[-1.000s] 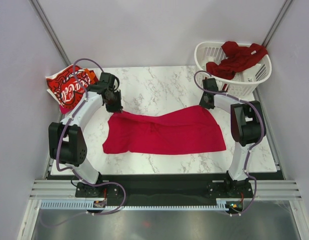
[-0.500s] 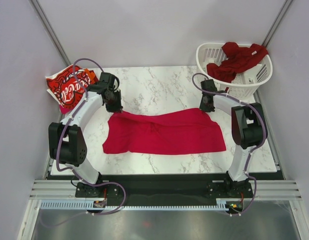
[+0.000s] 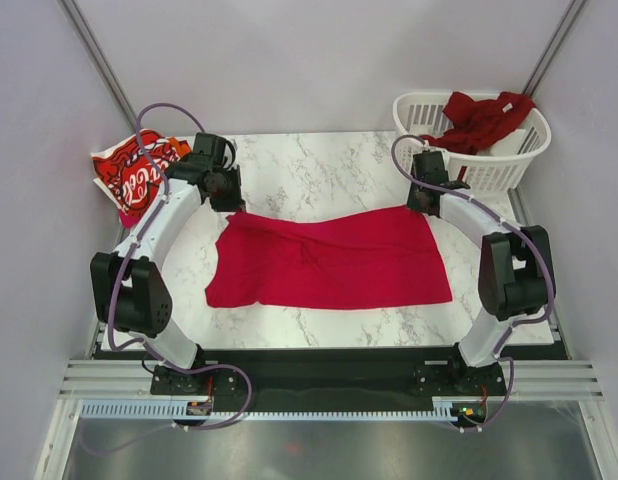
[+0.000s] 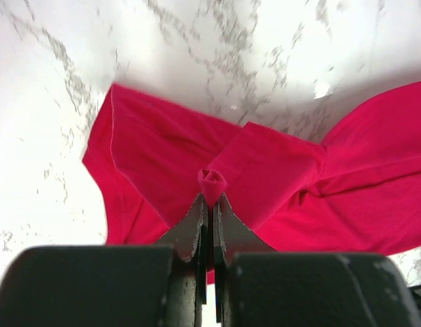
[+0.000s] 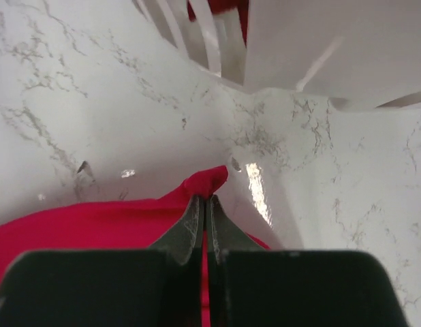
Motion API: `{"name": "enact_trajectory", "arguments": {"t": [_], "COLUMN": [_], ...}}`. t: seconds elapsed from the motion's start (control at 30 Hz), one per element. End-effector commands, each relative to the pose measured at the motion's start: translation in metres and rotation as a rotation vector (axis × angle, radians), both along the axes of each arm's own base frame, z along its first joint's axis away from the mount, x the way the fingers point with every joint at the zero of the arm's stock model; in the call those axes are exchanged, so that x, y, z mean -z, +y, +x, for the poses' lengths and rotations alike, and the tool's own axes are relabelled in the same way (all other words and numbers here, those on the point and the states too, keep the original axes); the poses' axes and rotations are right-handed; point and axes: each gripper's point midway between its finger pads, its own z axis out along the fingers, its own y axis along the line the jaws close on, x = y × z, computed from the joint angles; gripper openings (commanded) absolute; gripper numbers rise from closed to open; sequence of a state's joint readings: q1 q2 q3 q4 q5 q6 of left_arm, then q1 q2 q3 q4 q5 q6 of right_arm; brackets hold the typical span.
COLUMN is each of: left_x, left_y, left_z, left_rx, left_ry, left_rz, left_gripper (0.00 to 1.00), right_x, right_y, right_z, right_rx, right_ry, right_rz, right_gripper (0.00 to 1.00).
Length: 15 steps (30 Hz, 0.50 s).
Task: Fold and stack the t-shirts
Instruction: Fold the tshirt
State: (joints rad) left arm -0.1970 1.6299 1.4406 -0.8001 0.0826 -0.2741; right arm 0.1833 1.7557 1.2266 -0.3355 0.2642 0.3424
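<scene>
Near laundry basket, right gripper clamped bright red t-shirt corner; left gripper clamped far-left corner; cloth spread between.

The spread t-shirt lies across the middle of the bench. The left claw pinches its far-left corner and the right claw its far-right corner. The Coca-Cola t-shirt lies at the bench's far-left edge. The laundry basket stands at the far-right corner, with a further t-shirt in it.
</scene>
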Motion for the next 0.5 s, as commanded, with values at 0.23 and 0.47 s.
{"name": "enact_trajectory", "arguments": {"t": [0.23, 0.47], "left_x": [-0.038, -0.044], "left_y": [-0.011, -0.01], "left_z": [0.019, 0.021], "left_rx": [0.039, 0.043], "left_ry": [-0.106, -0.127], "left_rz": [-0.047, -0.035], "left_gripper": [0.02, 0.02], "right_x": [-0.05, -0.073], "right_y": [0.018, 0.0], "right_z": [-0.044, -0.037], "right_rx": [-0.01, -0.022], "right_ry": [-0.171, -0.215], "right_rz": [0.164, 0.039], "right_gripper": [0.0, 0.0]}}
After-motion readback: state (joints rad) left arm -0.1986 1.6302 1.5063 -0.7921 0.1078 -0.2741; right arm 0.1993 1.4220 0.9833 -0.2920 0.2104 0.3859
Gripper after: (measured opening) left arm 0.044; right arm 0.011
